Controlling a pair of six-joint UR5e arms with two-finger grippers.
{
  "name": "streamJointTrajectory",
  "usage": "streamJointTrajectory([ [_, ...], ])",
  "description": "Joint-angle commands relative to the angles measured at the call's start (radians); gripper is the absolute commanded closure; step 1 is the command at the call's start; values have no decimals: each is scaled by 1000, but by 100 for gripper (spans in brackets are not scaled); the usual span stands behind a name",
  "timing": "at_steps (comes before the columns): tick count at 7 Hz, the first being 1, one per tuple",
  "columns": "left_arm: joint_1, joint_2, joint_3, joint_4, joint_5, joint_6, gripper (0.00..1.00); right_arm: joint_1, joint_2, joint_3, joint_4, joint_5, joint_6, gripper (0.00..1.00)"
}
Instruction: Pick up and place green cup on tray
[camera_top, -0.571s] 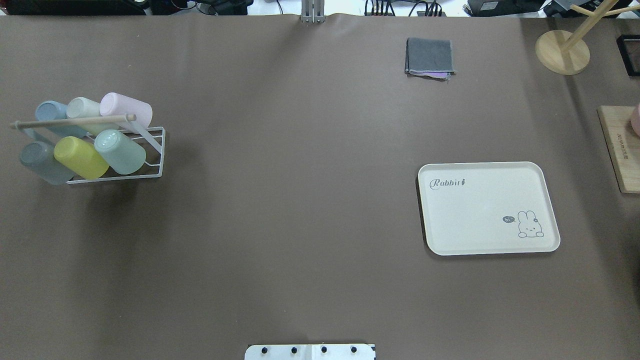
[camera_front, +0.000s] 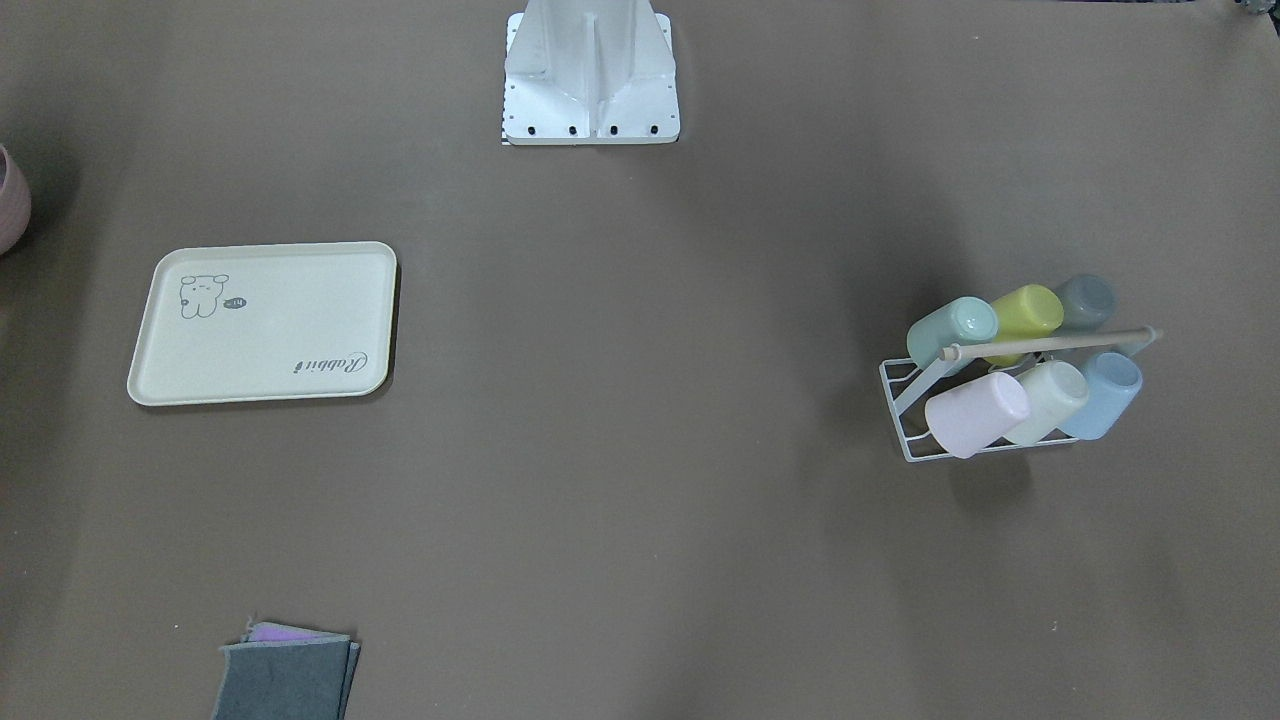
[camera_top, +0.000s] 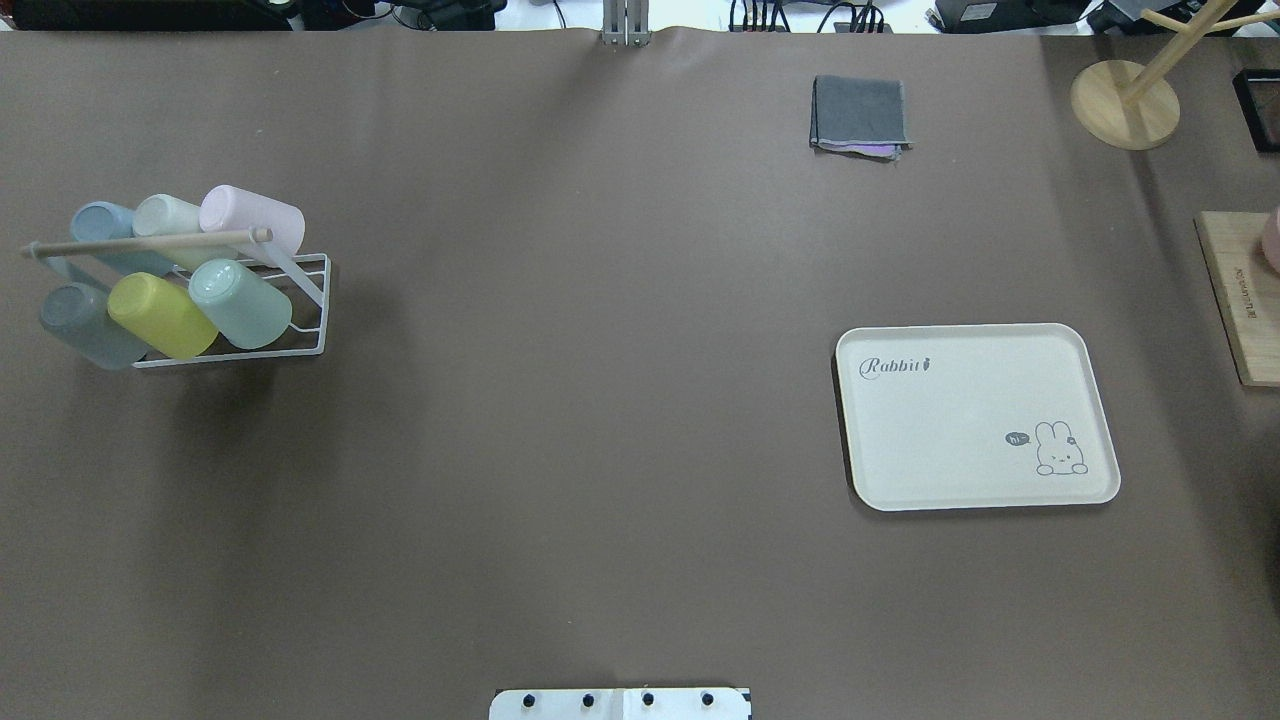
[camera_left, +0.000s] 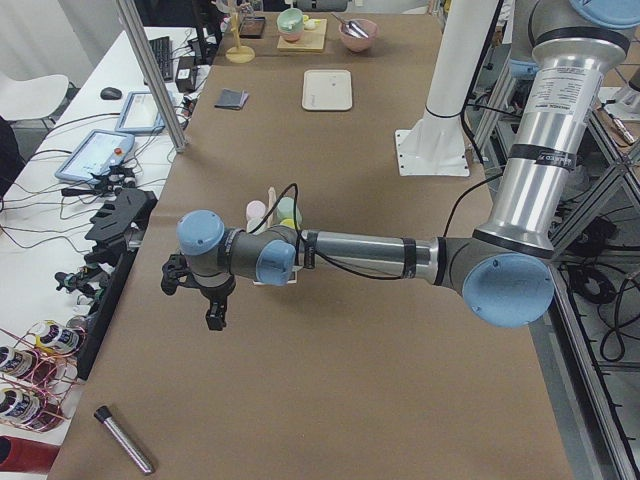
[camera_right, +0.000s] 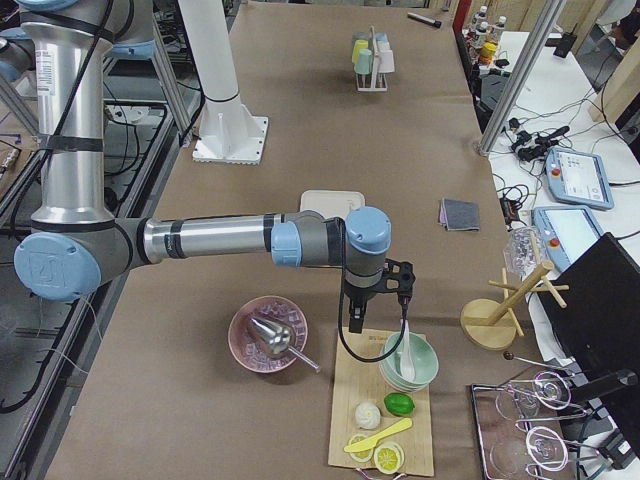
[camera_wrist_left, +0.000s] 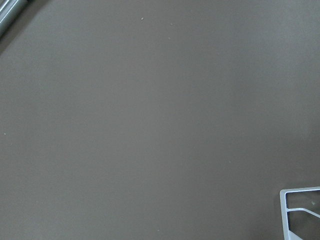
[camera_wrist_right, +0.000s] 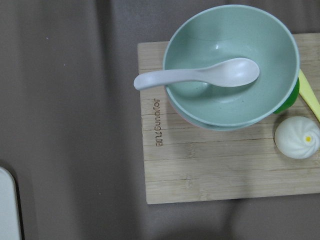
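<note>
Fingers of the left gripper (camera_left: 214, 318) and right gripper (camera_right: 356, 320) show only in side views; open or closed I cannot tell. The green cup (camera_top: 240, 303) lies tilted in the rack (camera_top: 322, 310), at 3 o'clock of the yellow-green cup (camera_top: 160, 314), with the tray (camera_top: 960, 440) well apart. I judge the reach is in hand: next, the left gripper must take this cup alone

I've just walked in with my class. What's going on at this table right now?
Nothing is being handled yet. The green cup rests tilted in the white wire rack with five other cups, and the tray lies far across the table with no cup on it. The left gripper hovers over open table beside the rack. The right gripper hangs above a wooden board holding a green bowl. Whether either gripper is open cannot be told.
</note>
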Motion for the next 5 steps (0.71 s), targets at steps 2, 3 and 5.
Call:
streamJointTrajectory([
  [2,85,-2,-75,-12,-6,-77,2,-39,17,5,6,0,53,1],
  [3,72,-1,-171,-12,-8,-114,2,-72,35,13,6,0,115,1],
  [5,72,68,-344,-44,-6,-118,2,-149,60,68,3,0,230,2],
])
